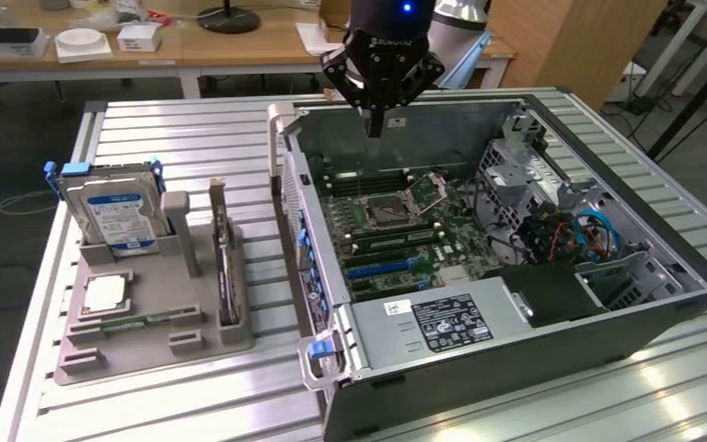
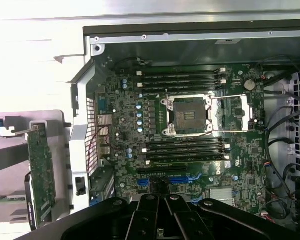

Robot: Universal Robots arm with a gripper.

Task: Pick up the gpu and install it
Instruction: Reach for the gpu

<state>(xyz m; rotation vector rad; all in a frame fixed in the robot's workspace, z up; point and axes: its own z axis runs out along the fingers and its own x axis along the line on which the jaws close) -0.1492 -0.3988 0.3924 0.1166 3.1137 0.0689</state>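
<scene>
**gpu [image 1: 222, 258] upright in the holder, gripper empty over the case**

The gpu stands on edge in a slot of the grey holder [image 1: 144, 348], outside the case [image 1: 550, 359]. It is well apart from the gripper [image 1: 376, 127], off to the exterior view's left of it and nearer the camera. The case's side wall stands between the two. In the wrist view the card [image 2: 41, 175] shows as a narrow green board beyond that wall, off to one side of the fingers. Nothing touches it.

The gripper [image 2: 160, 196] hangs over the far end of the open case with its tips pointing down. Its fingers are pressed together and pinch nothing. It is clear of the motherboard [image 1: 390, 235], which lies flat directly below it. The socket [image 2: 186, 116] sits under and just ahead of the tips, with rows of memory slots on either side of it. The blue expansion slots lie close to the fingertips in the wrist view.

A hard drive [image 1: 114, 214] stands upright in the same holder, farther from the gripper than the gpu. The power supply [image 1: 452, 318] fills the case's near end, away from the gripper. Holder and case sit side by side on a slatted metal table [image 1: 144, 129].
</scene>
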